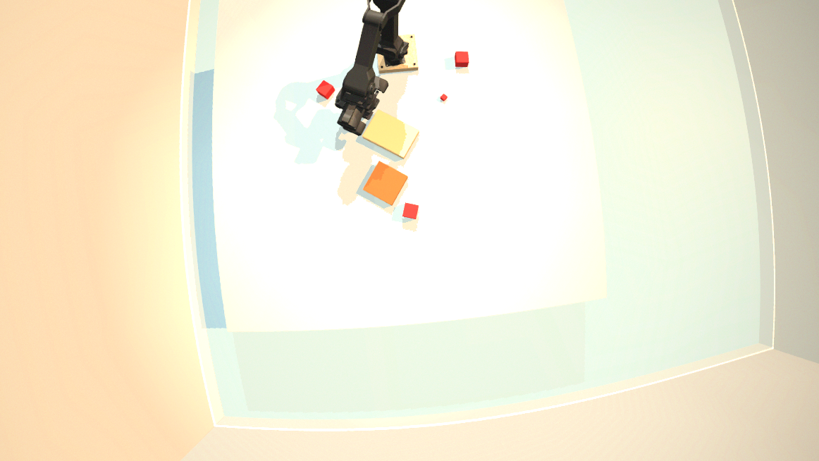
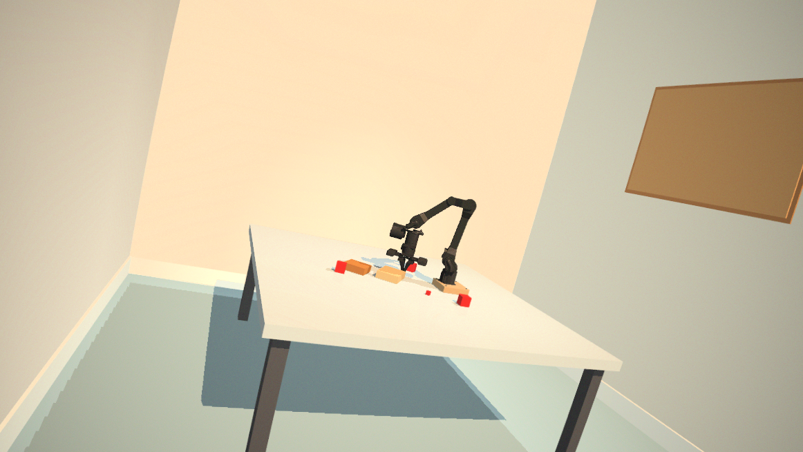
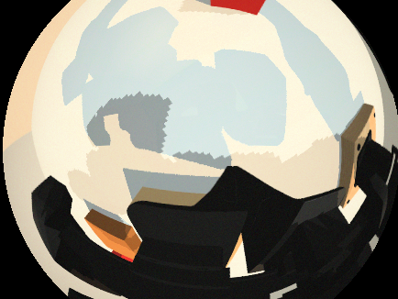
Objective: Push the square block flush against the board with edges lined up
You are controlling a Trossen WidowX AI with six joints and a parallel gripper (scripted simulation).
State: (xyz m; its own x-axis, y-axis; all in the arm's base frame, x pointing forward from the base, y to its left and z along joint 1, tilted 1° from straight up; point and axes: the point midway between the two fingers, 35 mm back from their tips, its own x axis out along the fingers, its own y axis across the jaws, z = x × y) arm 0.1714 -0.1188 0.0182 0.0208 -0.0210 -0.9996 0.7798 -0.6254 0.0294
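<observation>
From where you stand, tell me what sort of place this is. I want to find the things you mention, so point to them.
It looks like a plain room set up as a robot work area: a pale table [image 1: 487, 228] [image 2: 438, 331] carrying a black robot arm [image 1: 366, 48] [image 2: 460, 227], loose colored blocks beside it, and a framed brown board [image 2: 713, 148] on the wall.

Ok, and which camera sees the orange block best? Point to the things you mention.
The top view: the orange block's [image 1: 385, 182] [image 2: 357, 266] [image 3: 113, 233] whole square top shows, nothing covering it. The exterior view shows it small, from the side. The wrist view shows only part, behind black arm parts [image 3: 183, 234].
</observation>
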